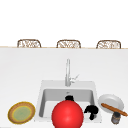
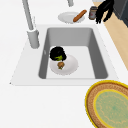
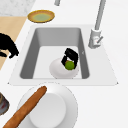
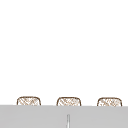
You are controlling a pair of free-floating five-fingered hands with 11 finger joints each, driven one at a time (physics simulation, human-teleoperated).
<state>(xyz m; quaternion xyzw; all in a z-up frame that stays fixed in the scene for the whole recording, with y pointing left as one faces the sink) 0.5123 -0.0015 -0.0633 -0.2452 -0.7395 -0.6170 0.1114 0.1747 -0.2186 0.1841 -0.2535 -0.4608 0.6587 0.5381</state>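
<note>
Fingers (image 3: 65,56) of the left hand (image 3: 70,55) are curled down round a small green ball (image 3: 69,65), maybe a lime, pinching it right over a white plate (image 3: 57,70) that sits flat on the sink (image 3: 27,55) floor. From the left side you can see the same hand (image 2: 57,53) on top of the green thing, with a little brown lump (image 2: 60,65) next to it on the plate (image 2: 71,65). Right hand (image 1: 91,110) just hangs by the sink's front right corner, fingers drooping loose and holding nothing; in the left side view it's near the jar (image 2: 92,12). Sink is a smooth grey rectangular basin with steep walls and a flat white rim, so the plate has bare floor toward the front wall and is tucked closer to the faucet (image 1: 67,72) side. Faucet is a tall thin metal pipe with a side lever. On the counter to the right there's a glossy white bowl (image 1: 116,100) with a long brown baguette-looking stick (image 1: 113,109) lying across it, plus the dark jar (image 1: 115,117) just beside it. Left of the sink is a round woven-looking plate (image 1: 21,112), yellow rim, greenish centre, well apart from everything. Big shiny red sphere (image 1: 67,114) blocks the front of the sink in the front view. Three wicker chair backs (image 1: 29,43) line the far edge of the counter.
</note>
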